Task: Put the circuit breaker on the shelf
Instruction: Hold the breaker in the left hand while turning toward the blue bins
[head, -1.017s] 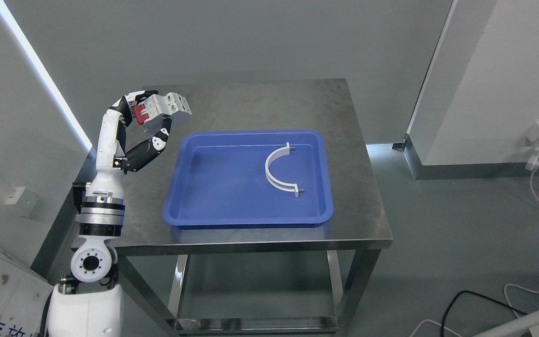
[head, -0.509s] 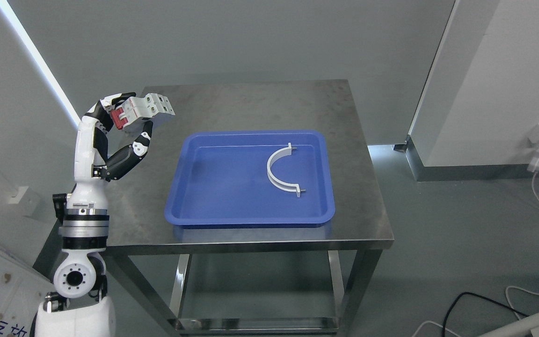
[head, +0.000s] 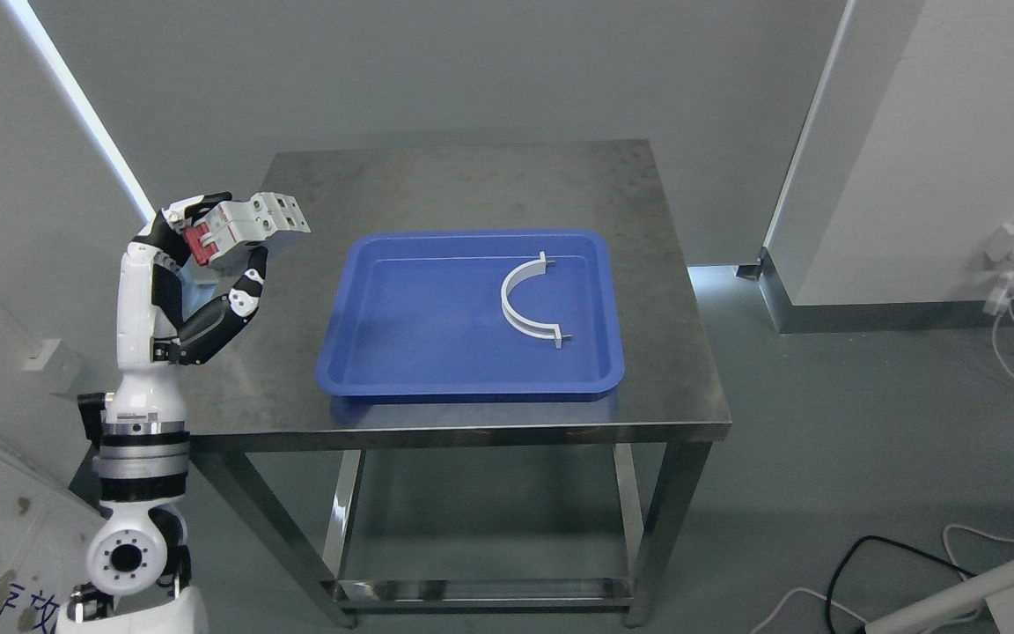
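Note:
My left hand [head: 212,251] is raised over the left edge of the steel table [head: 472,185] and is shut on a white circuit breaker [head: 252,227] with a red switch at its left end. The breaker is held in the air, tilted, between the thumb below and the curled fingers above. The white and black forearm rises from the lower left. No shelf shows in the head view. My right arm is out of sight.
A blue tray [head: 401,352] sits on the table and holds a white half-ring clamp [head: 520,304]. A white wall corner [head: 824,150] stands at the right. Cables [head: 859,563] lie on the grey floor at lower right.
My left hand has carried the breaker leftward and slightly down, away from the tray. The whole picture has also shifted a little, so the camera has moved.

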Tool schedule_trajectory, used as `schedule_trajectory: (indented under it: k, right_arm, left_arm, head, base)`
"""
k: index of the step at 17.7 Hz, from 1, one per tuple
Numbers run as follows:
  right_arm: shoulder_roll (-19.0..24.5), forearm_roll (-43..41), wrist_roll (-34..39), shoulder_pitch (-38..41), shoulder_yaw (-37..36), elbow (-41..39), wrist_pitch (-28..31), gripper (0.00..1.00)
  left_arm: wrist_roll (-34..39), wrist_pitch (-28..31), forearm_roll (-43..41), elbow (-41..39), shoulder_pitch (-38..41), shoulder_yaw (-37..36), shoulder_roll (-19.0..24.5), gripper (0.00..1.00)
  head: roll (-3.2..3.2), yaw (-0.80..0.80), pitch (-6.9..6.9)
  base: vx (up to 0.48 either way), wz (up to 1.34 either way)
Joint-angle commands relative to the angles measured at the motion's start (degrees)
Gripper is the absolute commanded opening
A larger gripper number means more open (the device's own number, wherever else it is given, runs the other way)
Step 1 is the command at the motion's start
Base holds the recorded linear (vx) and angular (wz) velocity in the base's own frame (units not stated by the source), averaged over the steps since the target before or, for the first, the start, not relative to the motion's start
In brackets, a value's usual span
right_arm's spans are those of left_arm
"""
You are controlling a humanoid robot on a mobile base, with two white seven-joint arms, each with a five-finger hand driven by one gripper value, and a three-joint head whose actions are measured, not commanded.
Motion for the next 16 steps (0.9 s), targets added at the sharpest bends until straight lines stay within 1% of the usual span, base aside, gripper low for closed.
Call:
schedule_trajectory:
  k: [1, 9, 16]
  right_arm:
    - [-1.0, 0.0, 0.05, 0.02, 1.14, 0.0, 3.36, 1.0]
    - [-1.0, 0.0, 0.05, 0.02, 1.14, 0.0, 3.36, 1.0]
    - [-1.0, 0.0, 0.05, 0.02, 1.14, 0.0, 3.36, 1.0]
  left_arm:
    - [-0.75, -0.96, 0.13, -2.24, 2.36, 1.06, 0.83, 0.16]
    - [-0.84, -2.02, 0.48, -2.33, 2.45, 1.06, 0.83, 0.16]
    - [-1.89, -2.72, 1.36, -2.42, 3.24, 1.06, 0.83, 0.16]
  head:
    - [0.0, 0.0, 0.0]
    - [0.0, 0.0, 0.0]
    - [0.0, 0.0, 0.0]
  base:
    - [-0.101, 0.1]
    - [-0.132, -0.03]
    - [-0.198, -0.15]
